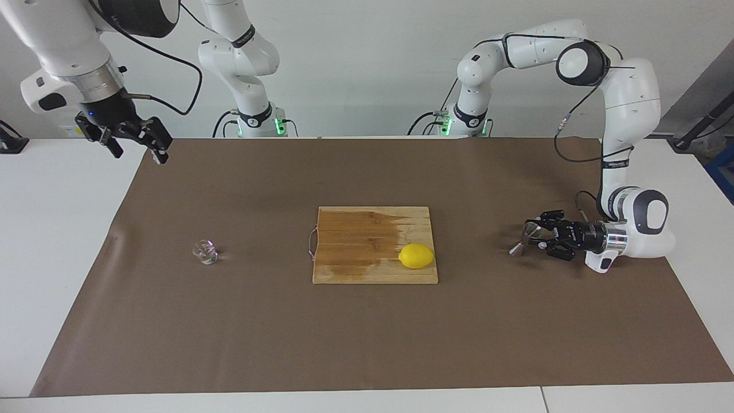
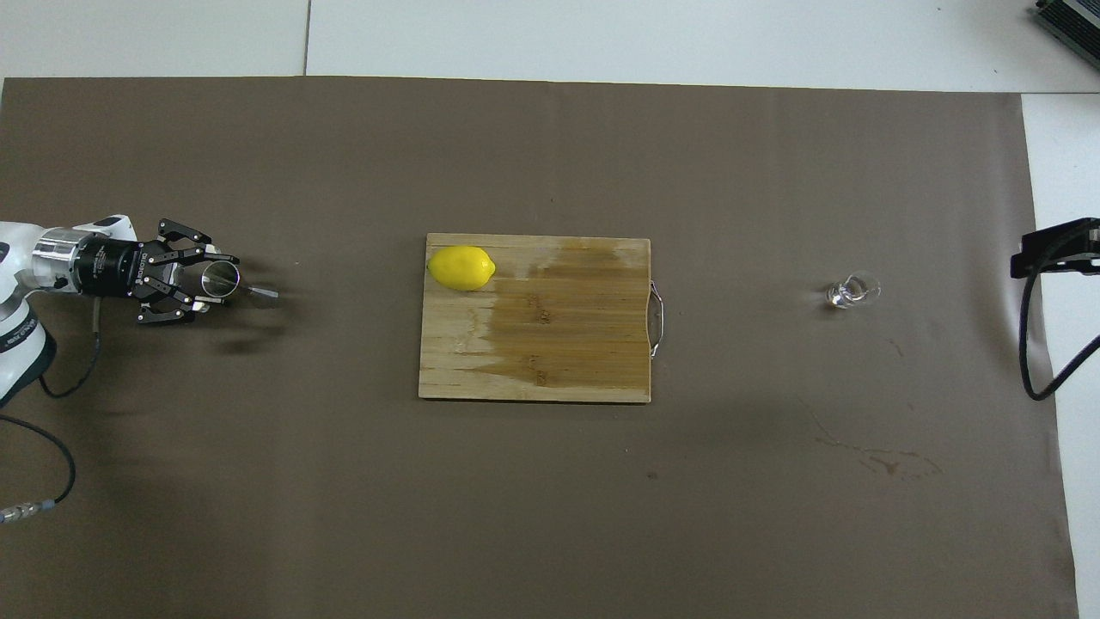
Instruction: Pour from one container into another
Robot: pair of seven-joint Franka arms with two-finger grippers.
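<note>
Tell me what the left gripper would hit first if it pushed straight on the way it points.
Nothing separate: the left gripper already has its jaws closed on the jigger. Farther along that line sit the lemon and cutting board, probably.

Cutting board (image 1: 375, 245) at the middle of the brown mat (image 1: 367, 332); lemon (image 1: 416, 256) on the board's corner farther from the robots, toward the left arm's end. Glass tumbler (image 1: 205, 252) on the mat toward the right arm's end. Jigger (image 1: 526, 237) on the mat toward the left arm's end, tilted.
</note>
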